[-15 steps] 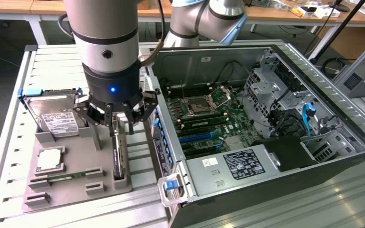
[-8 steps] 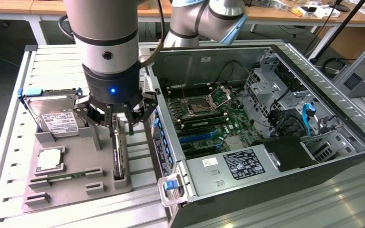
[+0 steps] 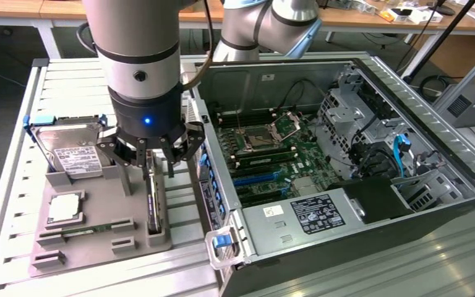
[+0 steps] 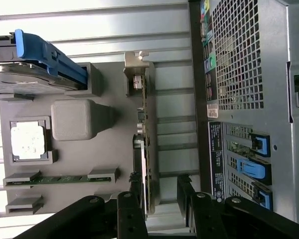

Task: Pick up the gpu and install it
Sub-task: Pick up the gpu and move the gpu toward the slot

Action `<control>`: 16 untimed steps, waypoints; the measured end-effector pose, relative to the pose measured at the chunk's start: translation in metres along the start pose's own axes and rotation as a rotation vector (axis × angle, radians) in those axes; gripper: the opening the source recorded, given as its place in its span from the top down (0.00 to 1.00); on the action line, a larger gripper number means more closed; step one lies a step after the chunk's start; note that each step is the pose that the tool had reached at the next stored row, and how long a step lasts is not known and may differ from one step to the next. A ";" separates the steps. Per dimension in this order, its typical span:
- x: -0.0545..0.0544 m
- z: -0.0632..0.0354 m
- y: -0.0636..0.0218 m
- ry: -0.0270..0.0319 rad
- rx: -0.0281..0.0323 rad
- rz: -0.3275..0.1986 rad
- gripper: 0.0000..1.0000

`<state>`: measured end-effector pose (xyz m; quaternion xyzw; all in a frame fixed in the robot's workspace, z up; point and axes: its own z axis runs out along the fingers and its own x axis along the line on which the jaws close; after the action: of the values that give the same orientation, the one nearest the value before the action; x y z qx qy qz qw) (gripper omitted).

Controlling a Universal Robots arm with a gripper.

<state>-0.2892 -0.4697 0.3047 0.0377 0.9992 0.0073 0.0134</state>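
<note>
The gpu [image 3: 156, 207] stands thin edge-on in a slot of the grey holder tray [image 3: 97, 247], beside the open computer case [image 3: 345, 154]. In the wrist view the gpu [image 4: 143, 119] shows as a slim board with its silver end bracket at the far end. My gripper [image 3: 160, 166] hangs directly over the card, open. In the wrist view my gripper [image 4: 159, 188] straddles the card's edge, with one finger [image 4: 135, 186] close beside it and the other standing apart. Nothing is held.
On the same tray lie a silver hard drive with a blue frame [image 3: 68, 148], a processor [image 3: 62, 209] and a green memory stick [image 3: 81, 232]. The case's motherboard [image 3: 279, 154] lies exposed, with blue slots [image 3: 254, 179]. The case's rear wall [image 4: 249, 99] stands close beside the tray.
</note>
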 end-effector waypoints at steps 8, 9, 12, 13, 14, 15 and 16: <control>0.007 0.0061 -0.0006 -0.0001 0.0022 0.000 0.58; 0.008 0.0067 -0.0007 0.0000 0.0024 0.000 0.58; 0.010 0.0096 -0.0008 -0.0002 0.0023 0.000 0.58; 0.010 0.0104 -0.0009 -0.0002 0.0024 0.000 0.58; 0.012 0.0114 -0.0011 -0.0001 0.0026 0.000 0.58; 0.013 0.0124 -0.0012 -0.0001 0.0025 0.000 0.58; 0.014 0.0130 -0.0012 -0.0002 0.0024 0.000 0.58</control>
<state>-0.3029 -0.4697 0.2912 0.0377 0.9992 0.0061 0.0135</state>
